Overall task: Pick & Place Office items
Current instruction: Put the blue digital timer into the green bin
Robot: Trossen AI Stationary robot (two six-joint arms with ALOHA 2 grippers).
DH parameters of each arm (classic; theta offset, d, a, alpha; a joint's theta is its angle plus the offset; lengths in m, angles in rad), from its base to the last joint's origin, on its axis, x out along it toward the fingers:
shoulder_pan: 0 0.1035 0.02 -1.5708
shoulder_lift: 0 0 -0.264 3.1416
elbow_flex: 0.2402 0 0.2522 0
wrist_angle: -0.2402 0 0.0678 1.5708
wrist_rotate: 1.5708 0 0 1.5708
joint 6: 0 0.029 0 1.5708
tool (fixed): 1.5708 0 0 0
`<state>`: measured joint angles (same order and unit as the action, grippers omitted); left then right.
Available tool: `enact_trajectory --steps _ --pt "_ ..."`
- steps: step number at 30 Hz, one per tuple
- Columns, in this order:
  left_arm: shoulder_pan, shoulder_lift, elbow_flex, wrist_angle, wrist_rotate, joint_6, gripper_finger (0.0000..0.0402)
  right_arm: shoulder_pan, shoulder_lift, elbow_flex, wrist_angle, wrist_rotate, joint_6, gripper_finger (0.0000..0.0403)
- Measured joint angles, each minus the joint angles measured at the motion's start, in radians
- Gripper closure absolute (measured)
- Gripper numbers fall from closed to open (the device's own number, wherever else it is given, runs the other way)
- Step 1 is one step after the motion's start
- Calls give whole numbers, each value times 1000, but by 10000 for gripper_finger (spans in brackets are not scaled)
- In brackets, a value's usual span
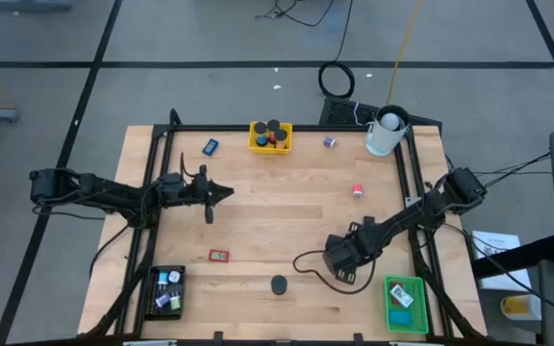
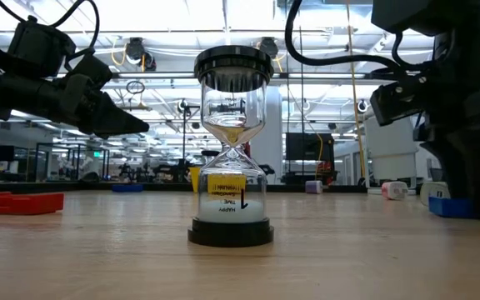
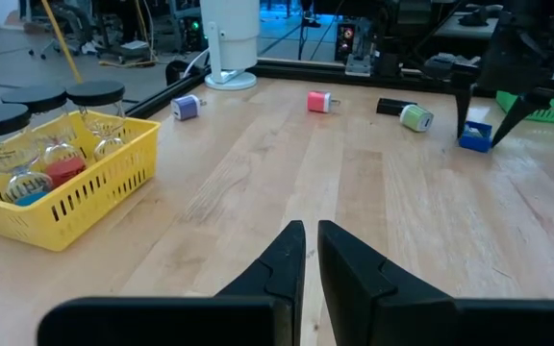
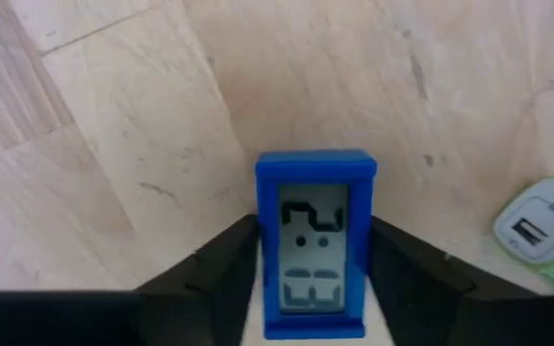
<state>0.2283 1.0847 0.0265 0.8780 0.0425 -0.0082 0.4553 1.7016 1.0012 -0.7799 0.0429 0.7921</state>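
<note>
Now the right tool [image 4: 315, 288] brackets a blue clock [image 4: 315, 240] mid-table.

Hourglass [image 2: 232, 158] at table centre in low view: yellow label [image 2: 226, 190] upside down, reading "HAPPY TIME", larger "1" at its 3 o'clock. Blue clock [image 4: 314, 240] display showed segments, unreadable.

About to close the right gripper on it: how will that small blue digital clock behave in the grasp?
The small blue rectangular digital clock looks like rigid plastic, so it probably will not flex. Its flat sides sit between the right gripper fingers, suggesting a stable pinch, though smooth plastic could slip. It seems light for its size, and boxy, so unlikely to roll if dropped.
</note>
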Motion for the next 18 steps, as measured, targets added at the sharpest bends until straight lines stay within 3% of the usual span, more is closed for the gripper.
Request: enact_trajectory --steps 4,18 --pt "-1 0 0 0 0 0 360 0 -9 -2 -8 -14 -1 264" --pt "0 0 0 2 0 0 360 51 -173 -5 -24 -51 108 252"
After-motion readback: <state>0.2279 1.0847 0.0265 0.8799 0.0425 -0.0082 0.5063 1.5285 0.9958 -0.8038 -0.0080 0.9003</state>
